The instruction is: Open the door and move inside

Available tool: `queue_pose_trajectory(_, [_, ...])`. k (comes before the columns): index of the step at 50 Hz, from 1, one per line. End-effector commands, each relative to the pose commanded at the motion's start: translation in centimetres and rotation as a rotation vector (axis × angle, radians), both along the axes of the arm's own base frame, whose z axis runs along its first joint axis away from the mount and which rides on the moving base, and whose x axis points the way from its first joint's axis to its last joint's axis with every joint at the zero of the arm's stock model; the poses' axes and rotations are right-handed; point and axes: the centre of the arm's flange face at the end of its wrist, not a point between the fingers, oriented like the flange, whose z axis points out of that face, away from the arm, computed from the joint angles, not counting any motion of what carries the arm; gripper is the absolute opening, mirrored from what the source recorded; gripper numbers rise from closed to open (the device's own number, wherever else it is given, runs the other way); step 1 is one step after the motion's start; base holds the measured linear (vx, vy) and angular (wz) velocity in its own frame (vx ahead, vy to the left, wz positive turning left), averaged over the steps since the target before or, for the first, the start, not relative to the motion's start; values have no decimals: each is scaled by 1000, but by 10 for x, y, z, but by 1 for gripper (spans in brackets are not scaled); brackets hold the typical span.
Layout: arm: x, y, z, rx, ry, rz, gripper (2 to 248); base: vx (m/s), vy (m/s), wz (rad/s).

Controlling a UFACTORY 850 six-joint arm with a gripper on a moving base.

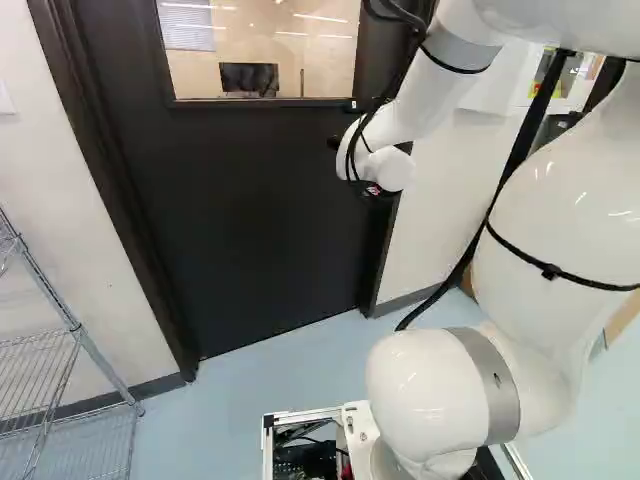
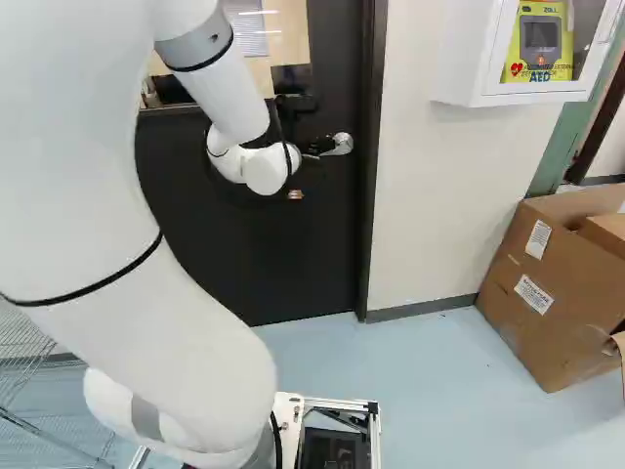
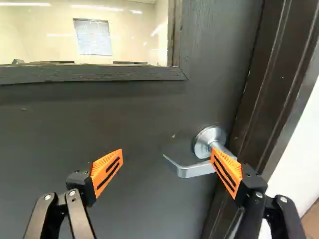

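Two pads (image 3: 227, 174) of the tool (image 2: 318, 146) stand wide apart in the wrist view, open and with nothing gripped between them. One of them overlaps the silver lever handle (image 3: 192, 171), partly covering it near its round plate; whether they touch cannot be told. The lever's free end reaches into the gap between the pads. The dark door (image 1: 250, 210) stands shut in its frame (image 3: 271, 89), the handle set close to the frame's upright. In the left base view the white arm (image 1: 560, 220) hides the handle, and most of the tool is lost behind the arm's last joint in the right base view. That same arm blocks much of the door there, and its upper part runs out of view. Behind the window (image 3: 134, 50), dark shapes below the blind are hard to make out. A cardboard box (image 2: 522, 283) and a white wall case (image 2: 459, 59) are cut off at the right base view's edges, a wire rack (image 1: 84, 345) at the left base view's.
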Motion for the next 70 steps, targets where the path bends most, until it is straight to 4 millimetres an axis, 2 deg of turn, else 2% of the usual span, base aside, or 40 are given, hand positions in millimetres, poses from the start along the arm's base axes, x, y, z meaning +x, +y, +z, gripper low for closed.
queue_pose_trajectory(17, [21,-1,-1,0,1,0,247,0,0,0])
queue_pose_trajectory(36, [35,-2,-20,2,35,0,247,0,0,0])
queue_pose_trajectory(70, [39,-2,-57,7,108,0,247,0,0,0])
